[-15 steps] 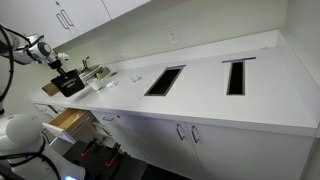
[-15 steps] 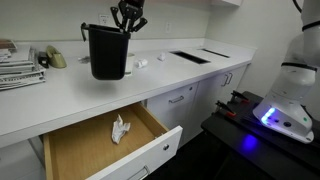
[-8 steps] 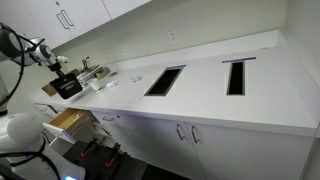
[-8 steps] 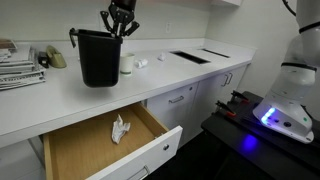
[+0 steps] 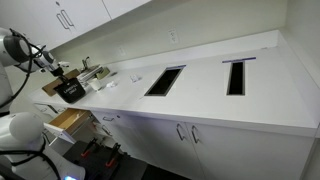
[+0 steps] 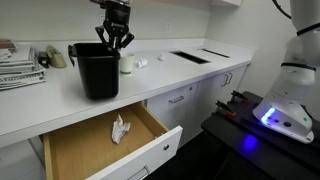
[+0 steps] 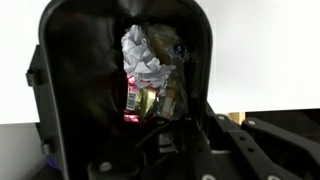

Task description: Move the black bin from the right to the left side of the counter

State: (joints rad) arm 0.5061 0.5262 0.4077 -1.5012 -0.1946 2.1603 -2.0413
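Note:
The black bin [image 6: 97, 70] stands or hangs low over the white counter [image 6: 60, 105], above an open drawer. It also shows at the counter's far end in an exterior view [image 5: 70, 88]. My gripper [image 6: 115, 38] is shut on the bin's right rim, seen small in an exterior view [image 5: 62, 72]. In the wrist view I look down into the bin [image 7: 70, 90], which holds crumpled white paper [image 7: 145, 55] and coloured wrappers [image 7: 150, 100]. My gripper's fingers [image 7: 165, 125] clamp the rim's edge.
An open wooden drawer [image 6: 100, 150] with a crumpled paper [image 6: 119, 128] juts out below the bin. A white cup [image 6: 127, 62] and a stack of papers [image 6: 20, 62] sit near the bin. Two rectangular cutouts [image 5: 165, 80] [image 5: 236, 76] lie in the counter.
My gripper has carried the bin sideways along the counter, toward the stack of papers, and lowered it closer to the counter top.

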